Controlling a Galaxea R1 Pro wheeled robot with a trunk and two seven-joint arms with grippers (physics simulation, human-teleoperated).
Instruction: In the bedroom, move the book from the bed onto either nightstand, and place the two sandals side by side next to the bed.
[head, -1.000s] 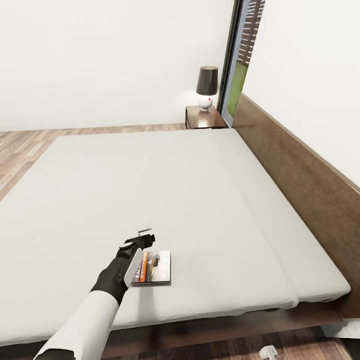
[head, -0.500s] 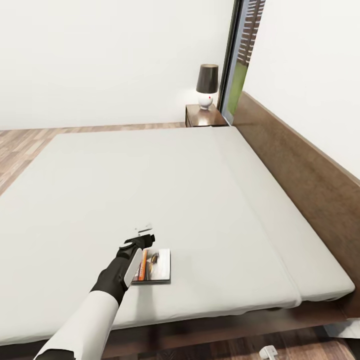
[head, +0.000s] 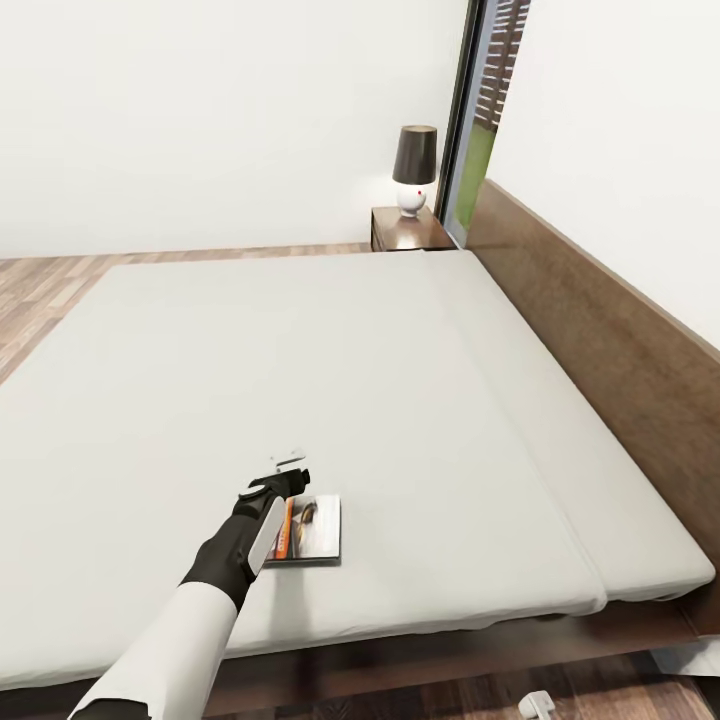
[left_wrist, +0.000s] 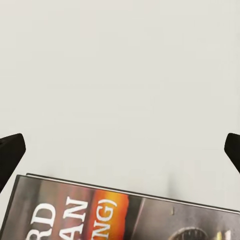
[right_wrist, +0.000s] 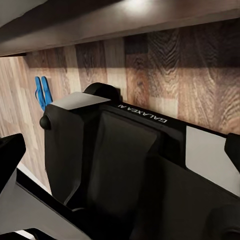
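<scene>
The book (head: 312, 528) lies flat on the off-white mattress of the bed (head: 330, 380), near its front edge. In the left wrist view the book (left_wrist: 120, 215) shows its dark cover, orange band and white letters. My left gripper (head: 288, 472) hovers over the book's far left edge. Its fingers (left_wrist: 10, 155) stand wide apart, and the left gripper (left_wrist: 120, 150) is open with nothing in it. The two blue sandals (right_wrist: 42, 92) lie close together on the wood floor, seen in the right wrist view. My right gripper (right_wrist: 120, 152) is open and points down past the robot's black base (right_wrist: 125, 165).
A dark nightstand (head: 405, 232) with a lamp (head: 414, 170) stands at the bed's far right corner, next to a tall window (head: 480, 120). The brown headboard (head: 600, 320) runs along the right. The wood floor (head: 40, 285) lies beyond the bed at left.
The whole picture has shifted slightly, so the camera moved. My left gripper stays open over the book, which sits a touch closer under it.
</scene>
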